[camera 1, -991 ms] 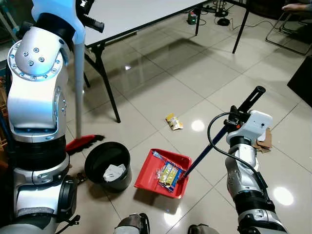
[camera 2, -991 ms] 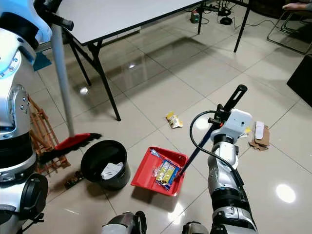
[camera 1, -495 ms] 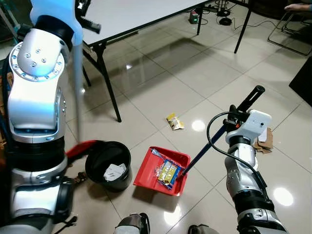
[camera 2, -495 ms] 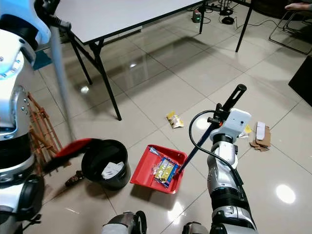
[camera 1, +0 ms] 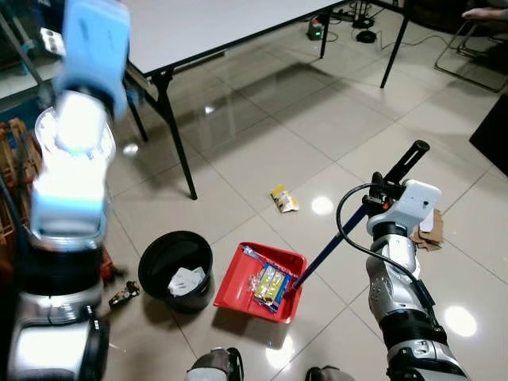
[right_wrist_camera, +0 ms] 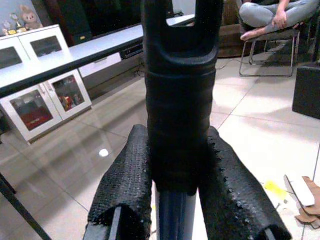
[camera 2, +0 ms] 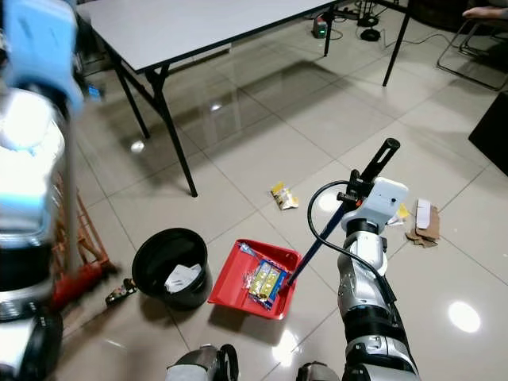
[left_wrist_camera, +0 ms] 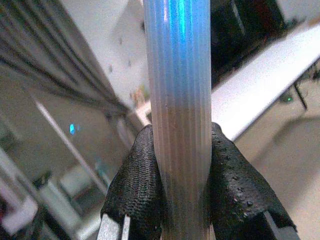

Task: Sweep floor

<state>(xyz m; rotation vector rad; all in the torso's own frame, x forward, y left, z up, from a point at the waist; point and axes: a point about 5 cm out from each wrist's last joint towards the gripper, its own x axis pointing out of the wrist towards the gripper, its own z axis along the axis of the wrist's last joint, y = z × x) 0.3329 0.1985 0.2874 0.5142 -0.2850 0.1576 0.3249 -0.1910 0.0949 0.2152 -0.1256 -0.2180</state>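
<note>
Nearest: red plastic dustpan (camera 1: 264, 278) just above the tiled floor, holding swept snack wrappers (camera 1: 268, 283); right gripper (right_wrist_camera: 176, 192) clamped on its long black handle (camera 1: 361, 213). Beside it, round black bin (camera 1: 176, 269) with white paper inside. Left gripper (left_wrist_camera: 182, 190) closed around the ribbed pale-blue broom pole (left_wrist_camera: 178, 100); red broom head (camera 2: 78, 282) low at the robot's left. Farther: yellow wrapper (camera 1: 282, 198) unswept, cardboard scraps (camera 2: 421, 220); likely partway done, dustpan unemptied.

We find no legible text, label, brand, number or sign; print on the floor wrappers (camera 1: 270, 283) is too small.
</note>
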